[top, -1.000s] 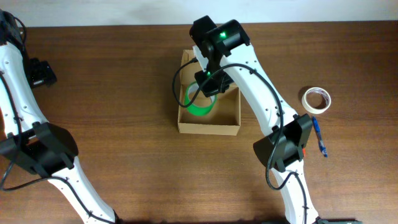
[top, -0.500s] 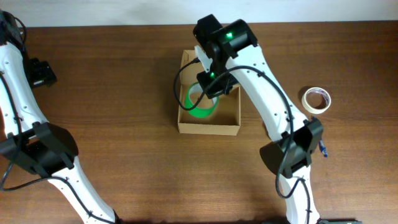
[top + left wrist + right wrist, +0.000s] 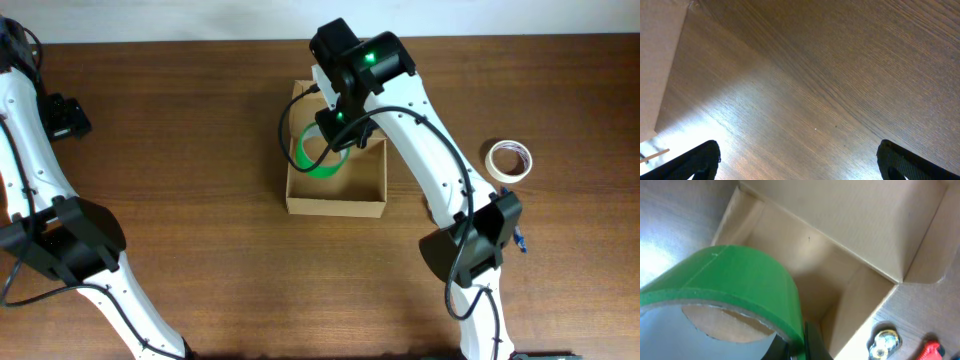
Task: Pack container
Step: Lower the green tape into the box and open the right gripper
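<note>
We are in the middle of the placing step. The right tool [image 3: 335, 135] is closed on the wall of a green tape roll [image 3: 318, 160] and holds it tilted over the open container [image 3: 335, 207]. The container sits on the tabletop [image 3: 200, 220] near the middle, a little toward the far side. Its flap lid is folded back at the far edge.

In the right wrist view the roll hangs above the bare cardboard floor, toward the left and far part of the box. We cannot tell whether its lower edge touches anything.

The left tool [image 3: 799, 162] is spread wide with nothing in it, over bare wood well off to the left.

As we judge it, the next move is to lower the roll until it rests inside the walls, part the fingers, and lift straight out without catching the rim. A white tape roll [image 3: 508, 160] and a blue pen [image 3: 513, 222] lie on the right and look likely to follow.
</note>
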